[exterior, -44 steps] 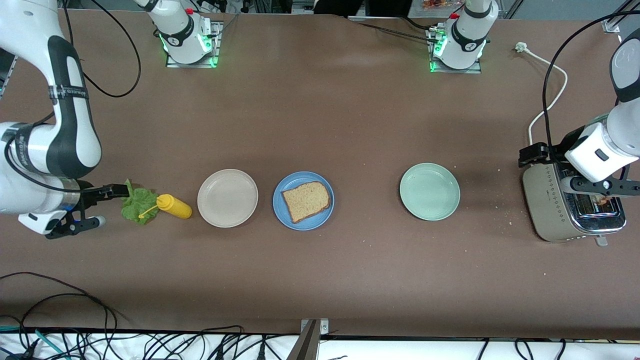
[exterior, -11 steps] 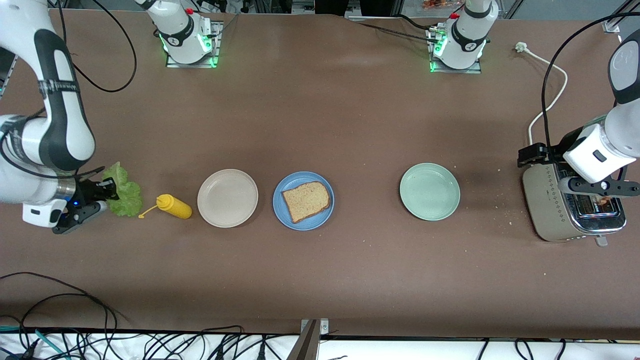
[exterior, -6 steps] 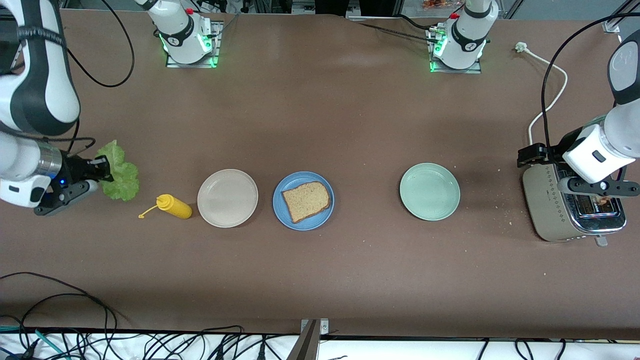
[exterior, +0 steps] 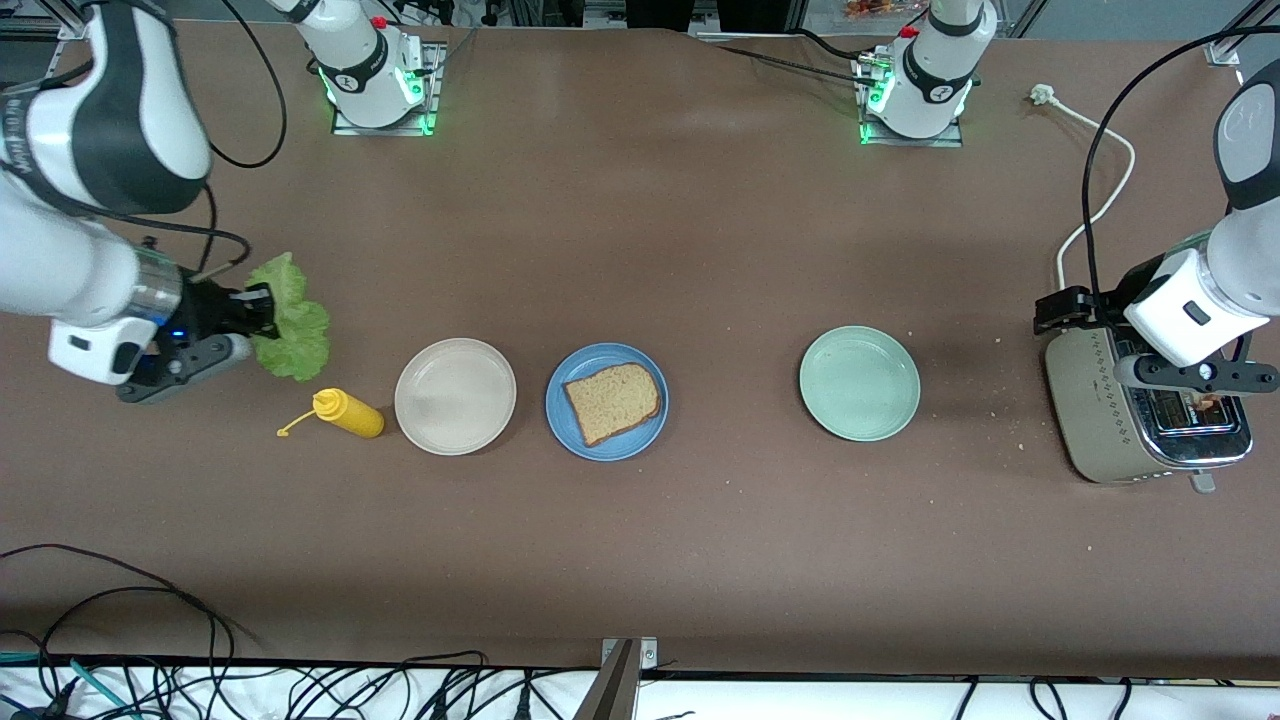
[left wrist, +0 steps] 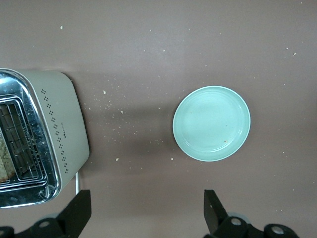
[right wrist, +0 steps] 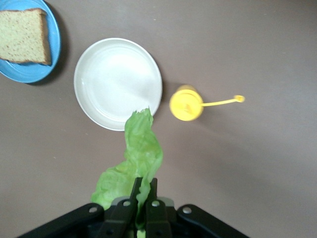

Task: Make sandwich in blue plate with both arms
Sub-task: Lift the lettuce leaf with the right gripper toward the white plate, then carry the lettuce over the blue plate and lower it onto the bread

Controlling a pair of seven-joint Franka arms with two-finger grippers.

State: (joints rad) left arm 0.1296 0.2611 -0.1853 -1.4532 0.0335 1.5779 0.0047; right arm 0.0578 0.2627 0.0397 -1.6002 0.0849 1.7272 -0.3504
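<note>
Hidden or cut off, as I see it:
- toaster [left wrist: 34, 139]: cropped by left wrist view's edge; slot contents unclear to me.
- blue plate [right wrist: 34, 69]: cropped in right wrist view.
- lettuce leaf [right wrist: 136, 163]: base hidden between the fingers [right wrist: 148, 208].

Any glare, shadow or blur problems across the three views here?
Front view: even light, soft shadows beside the blue plate and green plate. Left wrist view: bright reflections on the toaster top, a broad shadow beside it. Right wrist view: glare on the beige plate; the lettuce looks soft.
</note>
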